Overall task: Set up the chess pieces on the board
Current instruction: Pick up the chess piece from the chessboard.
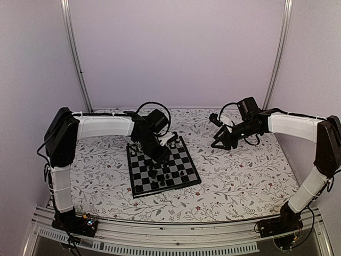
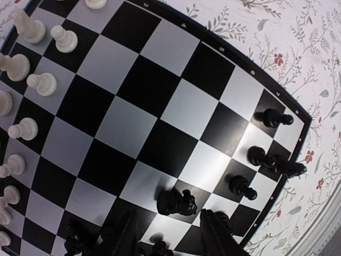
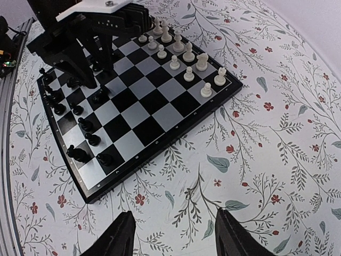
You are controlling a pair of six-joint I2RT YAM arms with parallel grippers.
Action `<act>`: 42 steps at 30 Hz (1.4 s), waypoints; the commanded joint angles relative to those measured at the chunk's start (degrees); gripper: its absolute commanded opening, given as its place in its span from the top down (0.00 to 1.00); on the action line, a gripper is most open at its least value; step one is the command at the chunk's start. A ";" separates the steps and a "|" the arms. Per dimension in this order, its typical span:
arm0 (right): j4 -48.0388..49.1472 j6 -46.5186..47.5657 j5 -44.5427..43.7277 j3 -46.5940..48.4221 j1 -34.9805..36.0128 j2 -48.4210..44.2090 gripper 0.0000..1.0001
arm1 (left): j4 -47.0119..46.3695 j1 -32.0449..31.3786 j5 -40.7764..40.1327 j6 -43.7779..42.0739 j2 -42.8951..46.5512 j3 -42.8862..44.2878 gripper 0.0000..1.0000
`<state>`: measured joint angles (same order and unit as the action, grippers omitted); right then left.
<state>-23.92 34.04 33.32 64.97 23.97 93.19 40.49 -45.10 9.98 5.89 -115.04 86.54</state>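
Left arm (image 1: 101, 127): elbow raised, forearm level, wrist bent down. Left gripper (image 2: 168, 224) points steeply down, fingers parted, nothing between them. Right arm (image 1: 295, 127) reaches inward; right gripper (image 3: 175, 216) is aloft, tilted down, fingers spread, empty.

We look into a booth of pale lilac walls (image 1: 176, 53), plain at the back and on both sides, under soft, even light. A slim metal post (image 1: 74, 53) climbs the left back corner and a second post (image 1: 278, 53) the right, each leaning outward. The table (image 1: 240, 181) is covered in a white cloth printed with grey-green leafy sprigs and small red flowers. A slotted aluminium rail (image 1: 176, 234) runs along its near edge.
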 commanded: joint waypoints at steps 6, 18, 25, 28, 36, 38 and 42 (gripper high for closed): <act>-0.10 0.67 0.91 -0.36 -0.23 1.53 0.47 | -0.68 0.10 2.33 -0.09 -4.16 1.96 0.62; -0.55 0.72 2.18 0.08 -0.24 2.43 0.46 | -0.82 0.75 3.93 -0.24 -5.29 1.55 0.79; -1.45 0.21 4.14 1.09 -0.17 3.52 0.46 | -1.88 2.09 6.57 0.14 -5.13 0.83 0.87; -1.72 0.06 4.46 1.36 -0.23 3.92 0.46 | -2.12 2.30 6.59 -0.02 -4.93 0.46 0.86; -2.26 -0.37 5.37 2.30 0.13 4.92 0.46 | -3.33 3.67 8.39 0.55 -3.86 -1.15 0.87; -2.32 -0.50 5.65 2.48 0.55 5.20 0.46 | -4.53 4.67 10.24 1.33 -3.26 -1.80 0.88; -1.98 -0.76 5.56 2.79 2.22 5.80 0.46 | -7.13 7.10 13.35 3.43 -2.66 -2.96 0.88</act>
<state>-25.71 34.04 37.67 66.04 24.56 97.97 36.47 -41.01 19.59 7.09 -119.26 85.19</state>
